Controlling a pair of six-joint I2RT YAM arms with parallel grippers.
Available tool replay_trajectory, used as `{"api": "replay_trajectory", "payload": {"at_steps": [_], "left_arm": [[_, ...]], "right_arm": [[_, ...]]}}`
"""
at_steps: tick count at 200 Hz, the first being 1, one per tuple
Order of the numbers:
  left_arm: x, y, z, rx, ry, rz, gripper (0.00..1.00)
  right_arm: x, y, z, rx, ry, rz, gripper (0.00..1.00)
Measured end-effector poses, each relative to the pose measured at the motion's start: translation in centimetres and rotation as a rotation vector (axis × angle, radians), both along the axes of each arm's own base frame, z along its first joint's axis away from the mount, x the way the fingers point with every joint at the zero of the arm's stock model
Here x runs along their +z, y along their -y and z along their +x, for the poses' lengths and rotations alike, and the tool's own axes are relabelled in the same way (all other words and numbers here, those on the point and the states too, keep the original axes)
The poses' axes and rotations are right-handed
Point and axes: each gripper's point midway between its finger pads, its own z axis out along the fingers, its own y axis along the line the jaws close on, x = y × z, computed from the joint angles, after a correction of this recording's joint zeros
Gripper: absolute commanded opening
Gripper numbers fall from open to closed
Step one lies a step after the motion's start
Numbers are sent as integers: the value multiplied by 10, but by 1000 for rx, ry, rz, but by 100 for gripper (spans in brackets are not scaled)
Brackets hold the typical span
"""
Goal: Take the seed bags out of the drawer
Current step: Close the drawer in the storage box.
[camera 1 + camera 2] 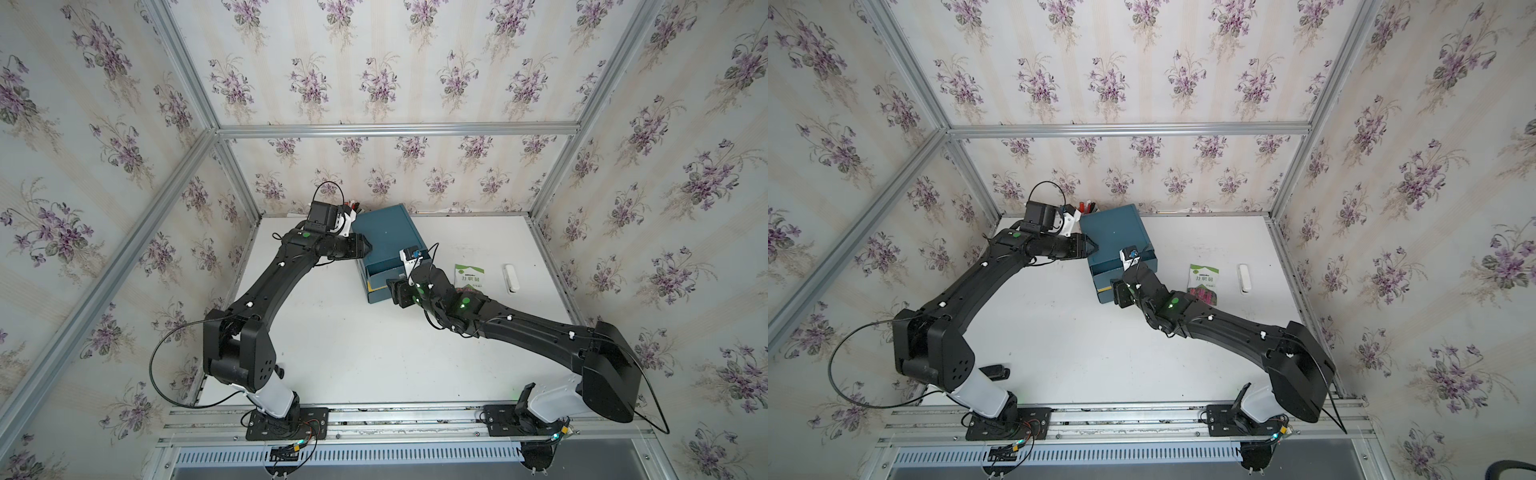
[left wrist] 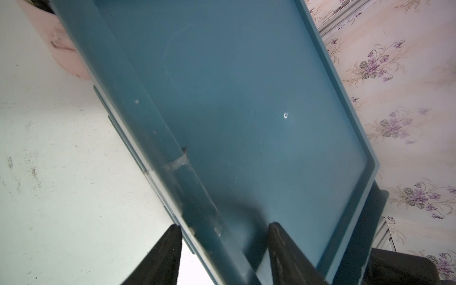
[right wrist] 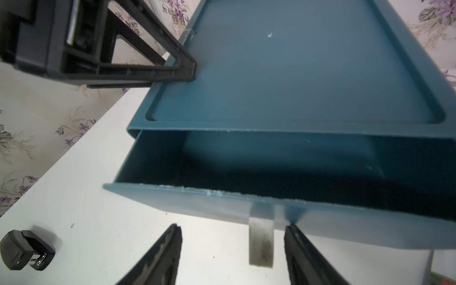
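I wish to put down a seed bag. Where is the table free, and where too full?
Widest bare patch: the table middle, between left arm, right arm and the blue box front. A smaller one lies behind the seed bag and white bar, toward the back wall. Crowded: at the drawer, where the right pincer is.

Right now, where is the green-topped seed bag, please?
In both top views the seed bag lies on the right half of the table, between the blue drawer unit and a white bar.

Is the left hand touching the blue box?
Touching. The right wrist view shows the left hand resting its fingertips against the box's top, at its left edge.
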Motion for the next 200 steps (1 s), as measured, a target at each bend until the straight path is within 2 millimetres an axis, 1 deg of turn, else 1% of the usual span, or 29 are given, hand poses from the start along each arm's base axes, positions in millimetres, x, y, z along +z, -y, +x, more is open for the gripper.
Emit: {"api": "replay_trajectory", "payload": {"at_steps": [37, 67, 97, 140, 158, 184, 200], "left_arm": [[2, 0, 0, 0, -1, -1, 59], [2, 0, 1, -1, -3, 0, 59], [1, 1, 1, -1, -6, 0, 59], [1, 0, 1, -1, -5, 0, 59], [2, 0, 2, 0, -4, 0, 59], [2, 0, 2, -5, 1, 3, 59], [4, 0, 2, -5, 3, 3, 59]], "right_arm": [[0, -3, 15, -14, 25, 32, 69], [-5, -5, 28, -25, 28, 45, 69], [-8, -6, 34, -20, 23, 52, 68], [-10, -8, 37, -9, 13, 58, 68], [-8, -6, 36, -11, 20, 71, 70], [-3, 5, 28, -22, 36, 100, 77], [-6, 13, 23, -35, 36, 115, 84]]}}
